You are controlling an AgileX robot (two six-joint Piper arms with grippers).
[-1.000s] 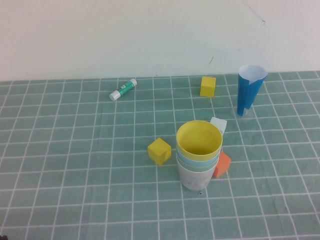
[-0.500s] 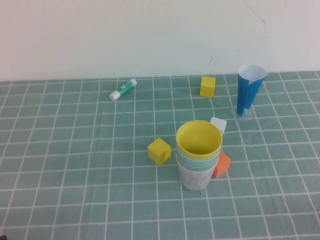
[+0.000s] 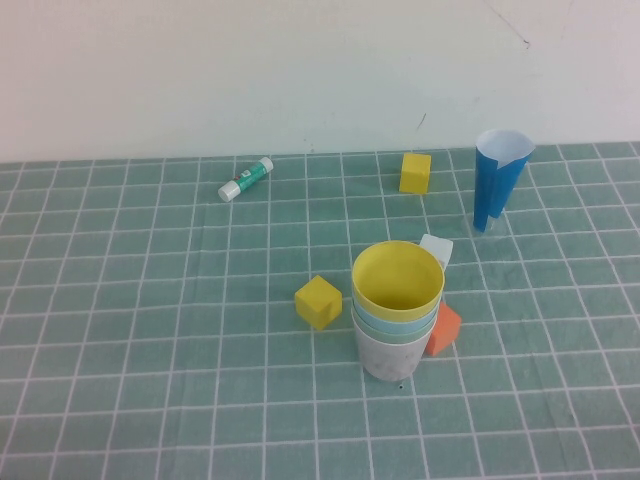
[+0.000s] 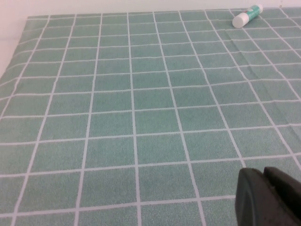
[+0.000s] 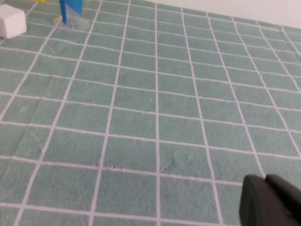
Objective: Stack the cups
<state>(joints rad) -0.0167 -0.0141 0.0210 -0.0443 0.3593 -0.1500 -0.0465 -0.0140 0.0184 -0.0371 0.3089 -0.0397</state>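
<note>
Cups [image 3: 397, 308] sit nested in one stack near the tabletop's middle, yellow on top — stacking looks done. We keep the left gripper [image 4: 269, 197] and right gripper [image 5: 270, 200] raised by the near edge, jaws closed, clear of it.

The high camera looks down at the bench [image 3: 150, 400] from the robot's side. Both wrist cameras look across it from well above. The left wrist and high views share the glue stick [image 4: 247, 15], at eleven o'clock from the cups [image 3: 397, 308]. The right wrist and high views share the blue cone [image 5: 70, 10].

Left gripper [image 4: 269, 197] and right gripper [image 5: 270, 202] sit in their own views' corners, fingers together.
</note>
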